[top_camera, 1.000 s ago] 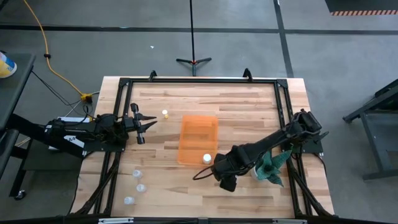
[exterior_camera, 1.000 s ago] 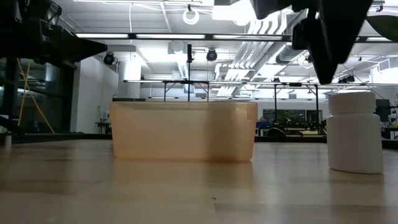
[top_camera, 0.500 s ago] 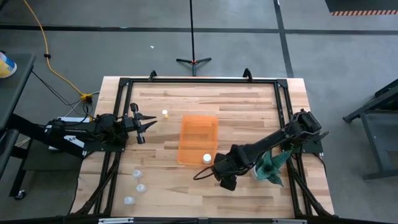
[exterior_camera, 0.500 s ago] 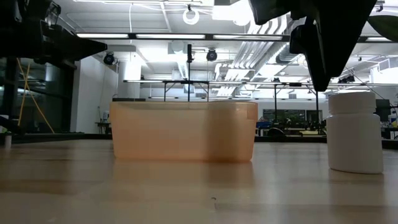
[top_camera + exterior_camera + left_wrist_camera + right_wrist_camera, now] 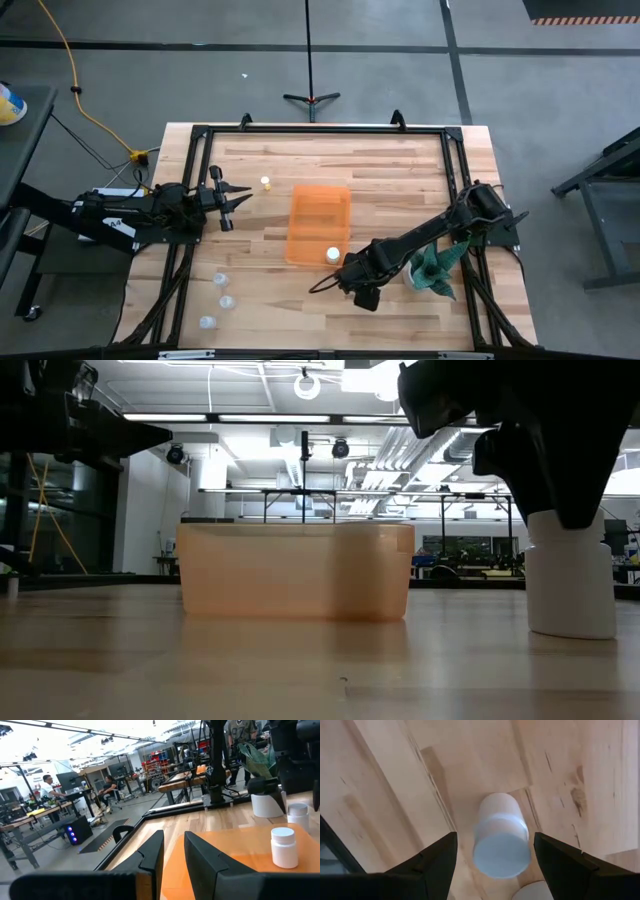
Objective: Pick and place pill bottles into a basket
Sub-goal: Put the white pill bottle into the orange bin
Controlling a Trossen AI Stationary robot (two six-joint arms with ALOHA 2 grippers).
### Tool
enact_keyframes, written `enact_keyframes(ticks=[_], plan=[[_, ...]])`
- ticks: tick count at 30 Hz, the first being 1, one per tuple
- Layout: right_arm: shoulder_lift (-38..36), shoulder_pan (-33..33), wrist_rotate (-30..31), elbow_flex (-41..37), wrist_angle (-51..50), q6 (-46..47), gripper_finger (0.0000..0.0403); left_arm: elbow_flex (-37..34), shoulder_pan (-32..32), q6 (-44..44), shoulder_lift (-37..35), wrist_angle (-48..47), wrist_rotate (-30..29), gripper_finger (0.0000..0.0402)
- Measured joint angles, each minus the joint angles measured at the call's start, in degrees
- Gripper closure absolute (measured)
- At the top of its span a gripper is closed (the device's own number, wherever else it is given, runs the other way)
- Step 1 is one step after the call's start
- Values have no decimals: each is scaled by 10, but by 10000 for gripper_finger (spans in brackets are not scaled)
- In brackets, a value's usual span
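The right hand (image 5: pixel 492 852) hangs wide open over an upright bottle (image 5: pixel 501 840) just beside the basket (image 5: pixel 318 225), gripping nothing. The left hand (image 5: pixel 238 200) waits open, far left. One bottle looks binned already; three more (image 5: pixel 221 301) stand near-left on the surface (image 5: pixel 400 180).

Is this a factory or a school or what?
Probably a robotics lab or workshop. Two robot arms work at a wooden table, the ceiling has bare pipes and strip lights, and people sit at workbenches in the background.
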Motion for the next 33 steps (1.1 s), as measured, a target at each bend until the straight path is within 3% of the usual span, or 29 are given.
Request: enact_keyframes(ticks=[11, 24, 33], plan=[[0, 0, 19, 0, -21, -23, 156, 0, 0, 0, 0, 0, 0, 291], [0, -4, 16, 0, -21, -36, 255, 0, 0, 0, 0, 0, 2, 291], [1, -34, -5, 56, -53, -78, 237, 0, 0, 0, 0, 0, 2, 291]])
